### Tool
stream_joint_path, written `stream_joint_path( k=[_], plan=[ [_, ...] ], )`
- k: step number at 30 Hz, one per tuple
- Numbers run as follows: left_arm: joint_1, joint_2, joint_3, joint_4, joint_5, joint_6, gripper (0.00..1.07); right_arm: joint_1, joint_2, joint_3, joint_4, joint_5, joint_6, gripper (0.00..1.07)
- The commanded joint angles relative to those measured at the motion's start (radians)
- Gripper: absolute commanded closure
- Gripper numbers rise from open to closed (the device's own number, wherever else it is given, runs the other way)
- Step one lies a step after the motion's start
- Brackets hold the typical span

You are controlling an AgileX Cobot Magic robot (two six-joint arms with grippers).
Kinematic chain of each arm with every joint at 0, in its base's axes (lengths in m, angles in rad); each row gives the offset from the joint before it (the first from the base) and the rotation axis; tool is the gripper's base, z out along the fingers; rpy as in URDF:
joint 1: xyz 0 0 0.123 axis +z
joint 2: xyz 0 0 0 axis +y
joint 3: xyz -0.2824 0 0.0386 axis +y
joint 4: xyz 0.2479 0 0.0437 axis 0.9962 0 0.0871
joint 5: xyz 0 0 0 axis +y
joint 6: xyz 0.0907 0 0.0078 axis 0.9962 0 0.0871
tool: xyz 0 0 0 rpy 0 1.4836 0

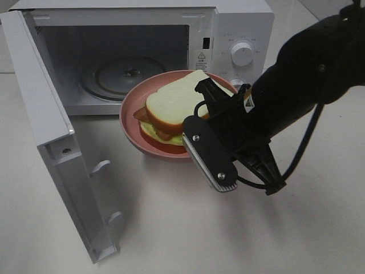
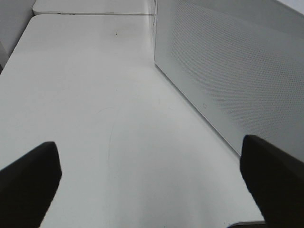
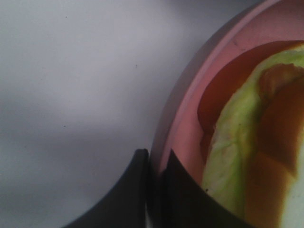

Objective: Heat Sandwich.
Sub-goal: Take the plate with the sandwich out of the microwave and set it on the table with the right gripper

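The sandwich, white bread over green lettuce and red filling, lies on a round pink plate. In the exterior view the plate hangs just in front of the open microwave's cavity. My right gripper is shut on the plate's near rim. The right wrist view shows its dark fingertips pinching the pink rim, with the lettuce of the sandwich close by. My left gripper is open over bare table, with nothing between its fingers. It is out of the exterior view.
The microwave door stands swung wide to the left, reaching toward the table's front. A glass turntable lies inside the cavity. The control knob is on the right panel. In the left wrist view a white perforated microwave panel stands beside the left gripper.
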Motion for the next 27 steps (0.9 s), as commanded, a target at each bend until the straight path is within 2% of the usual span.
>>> stream_joint_path(
  k=[1,27],
  plan=[
    [0.0,-0.022,0.003,-0.003,-0.006,0.0,0.1,-0.005,-0.063,0.037,0.003,-0.013,0.03,1.07],
    [0.0,-0.022,0.003,-0.003,-0.006,0.0,0.1,-0.005,-0.402,0.306,-0.005,0.113,0.26,1.07]
  ],
)
